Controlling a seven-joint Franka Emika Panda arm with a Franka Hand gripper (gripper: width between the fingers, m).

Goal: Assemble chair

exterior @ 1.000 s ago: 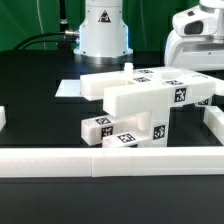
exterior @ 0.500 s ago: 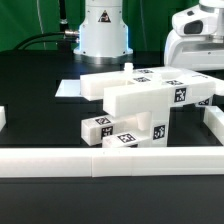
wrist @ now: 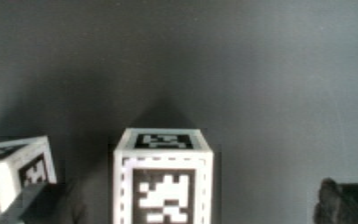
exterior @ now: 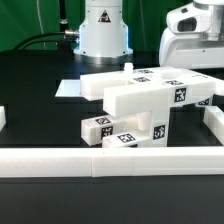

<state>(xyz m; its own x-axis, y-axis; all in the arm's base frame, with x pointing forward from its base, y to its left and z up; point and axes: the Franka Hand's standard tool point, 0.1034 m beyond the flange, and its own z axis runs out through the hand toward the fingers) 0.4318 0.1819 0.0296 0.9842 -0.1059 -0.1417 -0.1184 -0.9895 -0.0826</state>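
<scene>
Gripper (exterior: 192, 52) (jaws wide) hangs over chair (exterior: 140, 98).

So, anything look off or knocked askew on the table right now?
Nothing stands out. The chair parts sit grouped behind the rail, none visibly broken or scattered. The gripper hangs open, holding nothing.

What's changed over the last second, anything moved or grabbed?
The gripper shifted slightly up and toward the exterior view's left, jaws open, holding nothing. The stacked chair parts, the small tagged block in front of them and the white rail stayed as they were.
</scene>
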